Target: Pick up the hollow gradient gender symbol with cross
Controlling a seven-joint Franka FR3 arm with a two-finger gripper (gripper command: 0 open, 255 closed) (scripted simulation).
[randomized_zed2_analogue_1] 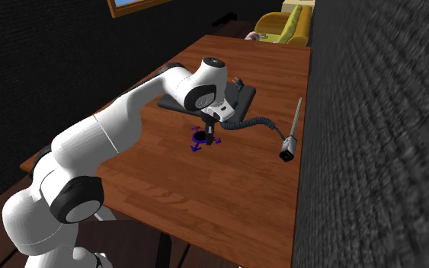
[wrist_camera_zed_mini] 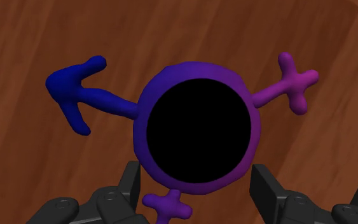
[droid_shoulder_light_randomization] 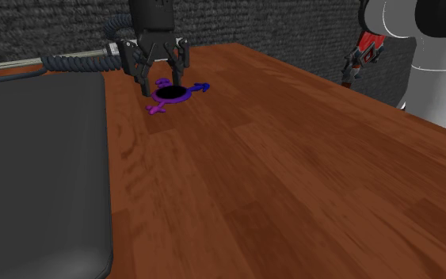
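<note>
claw (droid_shoulder_light_randomization: 163, 80) wide open, empty, fingers straddling the purple-blue gender symbol (wrist_camera_zed_mini: 196, 69) lying flat on the table (droid_shoulder_light_randomization: 292, 174) directly beneath: probably light, rigid, slick, so pinch across the ring.

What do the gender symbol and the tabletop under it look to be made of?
Symbol: material unclear. It is smooth and matte, with a blue-to-purple gradient and rounded edges, so possibly plastic or rubber. Tabletop: looks like wood, with reddish-brown planks, visible grain and a slight sheen.
</note>
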